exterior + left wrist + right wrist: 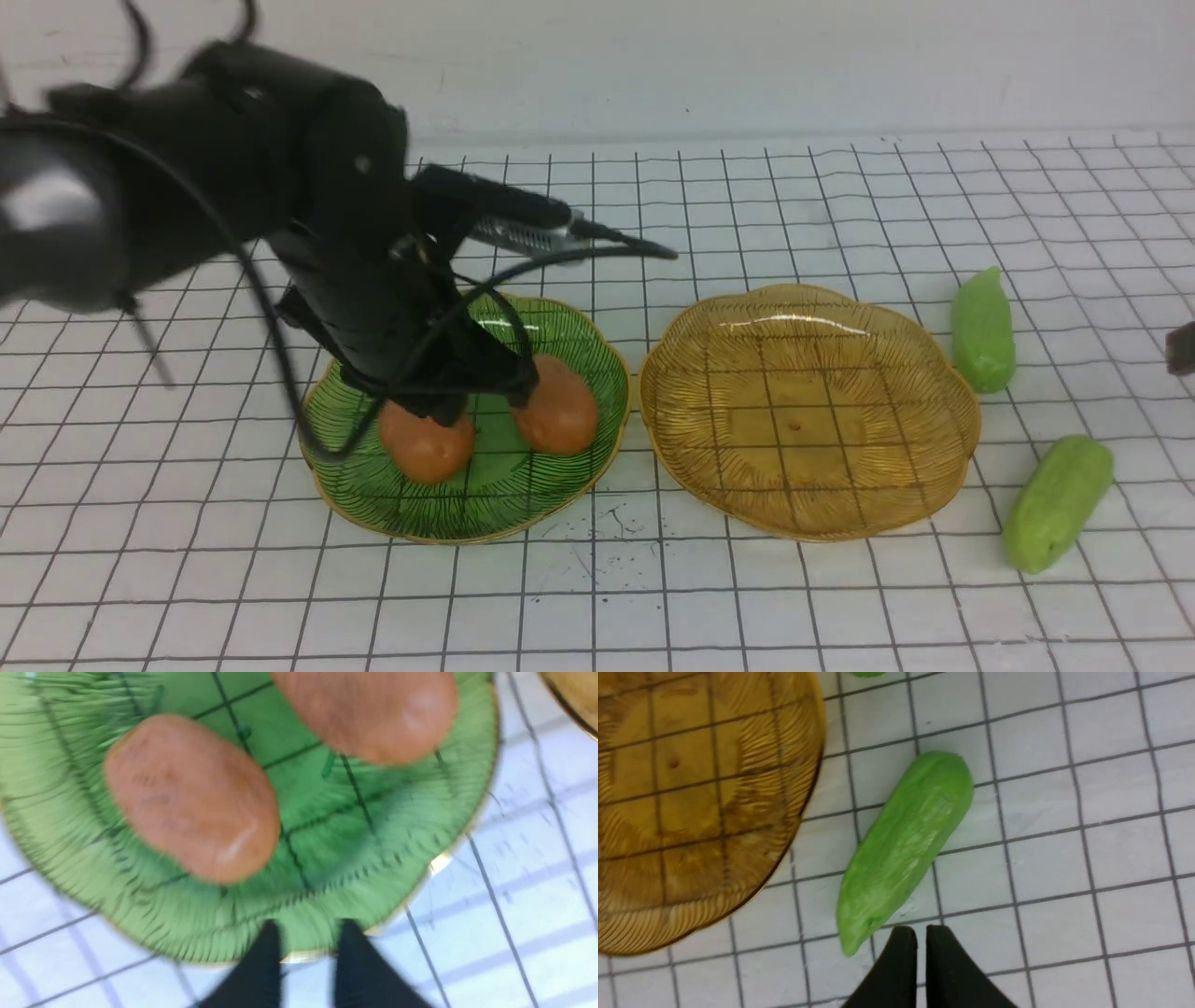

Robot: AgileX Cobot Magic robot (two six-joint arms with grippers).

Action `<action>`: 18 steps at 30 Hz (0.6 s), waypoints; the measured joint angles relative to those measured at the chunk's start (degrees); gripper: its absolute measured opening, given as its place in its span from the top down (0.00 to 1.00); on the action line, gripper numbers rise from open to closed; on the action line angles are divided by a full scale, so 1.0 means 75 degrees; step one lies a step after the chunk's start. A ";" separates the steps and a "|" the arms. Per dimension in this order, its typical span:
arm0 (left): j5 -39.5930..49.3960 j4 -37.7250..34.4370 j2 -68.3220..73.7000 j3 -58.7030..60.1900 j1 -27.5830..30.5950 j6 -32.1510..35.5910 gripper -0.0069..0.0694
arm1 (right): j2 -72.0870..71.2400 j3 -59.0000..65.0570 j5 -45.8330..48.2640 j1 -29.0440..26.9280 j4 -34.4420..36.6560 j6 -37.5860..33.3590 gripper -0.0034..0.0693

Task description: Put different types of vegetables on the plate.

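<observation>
White gridded bench (840, 597): both orange-brown potato lumps (428, 446) sit in the green ribbed plate (523, 504) left of centre, left pincer (308, 933) slightly parted, empty; next, likely, the closed right pincer (921, 938) opens for the lower-right light-green cucumber piece (906, 849).

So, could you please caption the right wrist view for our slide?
Right gripper, shut, hovers near a green cucumber lying beside the amber plate.

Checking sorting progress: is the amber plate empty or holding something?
Empty: the amber plate holds nothing; the two green cucumbers lie outside its rim.
</observation>
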 joint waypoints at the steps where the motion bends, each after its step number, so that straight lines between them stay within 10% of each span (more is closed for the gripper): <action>1: 0.0057 -0.0039 -0.0218 0.0000 0.0000 0.0049 0.88 | 0.0223 -0.0016 -0.0106 -0.0026 -0.0047 0.0141 0.86; 13: 0.0359 -0.0361 -0.2686 0.0932 0.0000 0.0112 0.92 | 0.1984 -0.0039 -0.1373 -0.0034 0.0366 0.1040 0.20; 18: 0.0457 -0.0361 -0.3243 0.1381 0.0000 0.0089 0.92 | 0.2718 -0.0048 -0.1635 -0.0034 0.0466 0.1363 0.07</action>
